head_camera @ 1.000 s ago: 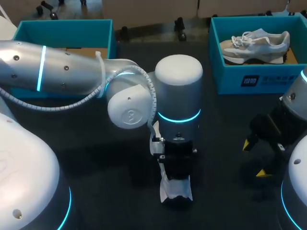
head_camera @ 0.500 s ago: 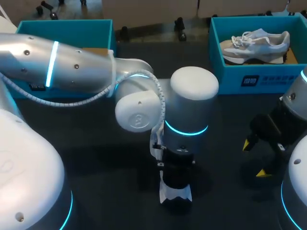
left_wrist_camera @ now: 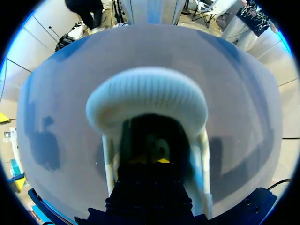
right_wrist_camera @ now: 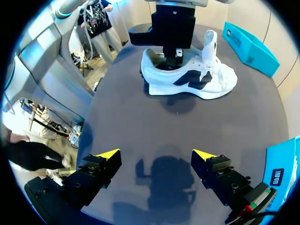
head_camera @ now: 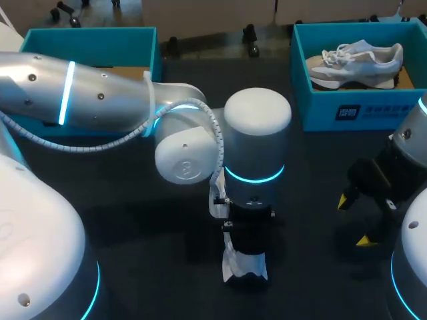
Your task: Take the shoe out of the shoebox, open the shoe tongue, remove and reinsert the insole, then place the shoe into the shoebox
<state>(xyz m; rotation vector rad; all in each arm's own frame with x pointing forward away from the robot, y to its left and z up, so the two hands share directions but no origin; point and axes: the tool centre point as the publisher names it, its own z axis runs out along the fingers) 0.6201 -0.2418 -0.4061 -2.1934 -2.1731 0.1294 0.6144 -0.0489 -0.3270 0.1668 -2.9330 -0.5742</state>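
Observation:
A white shoe (right_wrist_camera: 187, 77) with a dark side mark stands upright on the dark table, ahead of my right gripper. My left gripper (right_wrist_camera: 170, 57) points straight down into its heel opening. In the left wrist view the padded heel collar (left_wrist_camera: 147, 96) arcs around the left gripper (left_wrist_camera: 151, 160), whose yellow tips sit shut together deep inside; whether they pinch the insole is hidden. From above, the left gripper (head_camera: 245, 248) covers most of the shoe (head_camera: 231, 268). My right gripper (head_camera: 352, 221) hangs open and empty at the table's right side, also as the right gripper (right_wrist_camera: 157, 155).
A teal shoebox (head_camera: 313, 100) at the back right holds a second pale shoe (head_camera: 353, 61). Another teal box (head_camera: 87, 39) stands at the back left. My left arm (head_camera: 100, 97) spans the table's left half.
The left arm's wrist swung a little to the right, then partly back, while its gripper stayed inside the shoe. The right arm has not moved.

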